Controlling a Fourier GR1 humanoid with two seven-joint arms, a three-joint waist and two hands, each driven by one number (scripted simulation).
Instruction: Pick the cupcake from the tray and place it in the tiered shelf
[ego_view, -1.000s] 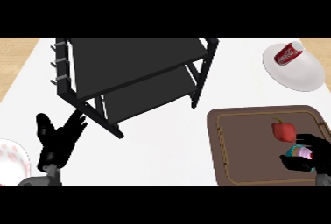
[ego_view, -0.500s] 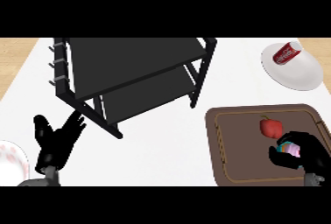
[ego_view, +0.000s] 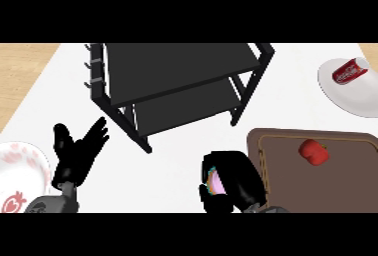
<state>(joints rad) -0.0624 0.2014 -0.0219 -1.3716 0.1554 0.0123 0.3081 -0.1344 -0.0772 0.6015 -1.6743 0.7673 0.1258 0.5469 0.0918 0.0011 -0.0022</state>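
Observation:
My right hand (ego_view: 235, 182) is curled round the cupcake (ego_view: 216, 183), of which only a pink and teal sliver shows at the hand's left side. The hand hangs over the white counter just left of the brown tray (ego_view: 332, 177), below the black tiered shelf (ego_view: 177, 82). The shelf stands at the upper middle with two dark levels. My left hand (ego_view: 76, 152) rests open at the lower left, fingers spread and pointing up.
A red pepper (ego_view: 313, 151) lies on the tray. A white plate (ego_view: 354, 92) with a red can (ego_view: 348, 71) sits at the upper right. Another white plate (ego_view: 21, 175) with a printed pink-red pattern shows at the lower left edge.
My right hand has lifted the cupcake off the tray and carried it left, past the tray's left rim. The view has shifted with it. The left hand has stayed in place.

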